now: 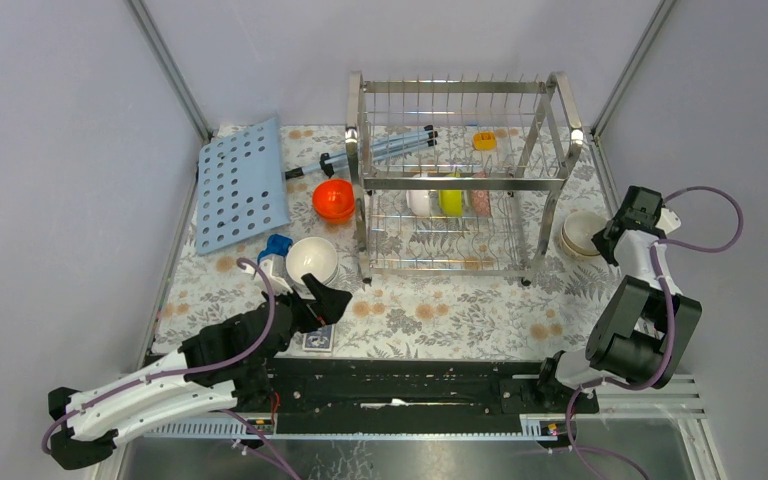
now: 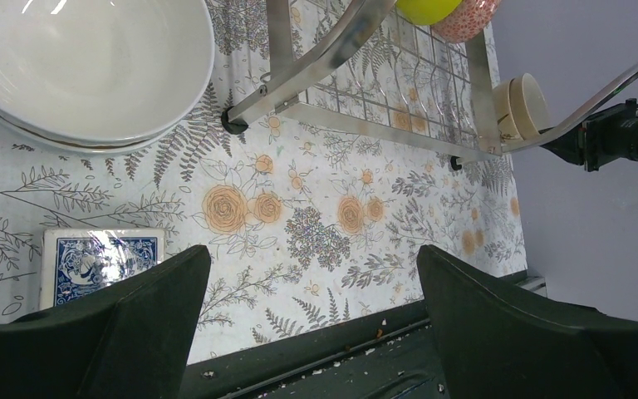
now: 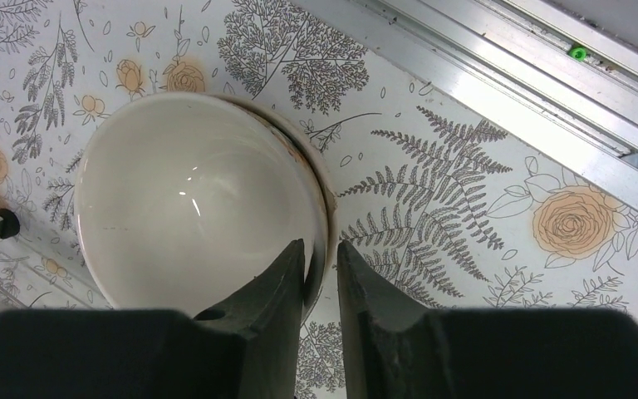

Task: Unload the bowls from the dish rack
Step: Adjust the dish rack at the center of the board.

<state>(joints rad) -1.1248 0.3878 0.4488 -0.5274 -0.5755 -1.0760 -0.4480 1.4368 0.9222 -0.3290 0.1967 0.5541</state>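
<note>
Right wrist view, right gripper [image 3: 321,253] pinching cream bowl [image 3: 191,199] rim

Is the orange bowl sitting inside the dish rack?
No, the orange bowl sits on the table outside the dish rack, off its left side near the light-blue perforated board.

The scene is being lit brightly and evenly from above, and only faint, soft shadows are being cast. Small glints are being thrown off the cream bowl [image 3: 191,191] and the steel tubing of the dish rack [image 1: 460,183]. In the 2 wrist views the nearest foreground is being rendered dark and slightly blurred.
</note>
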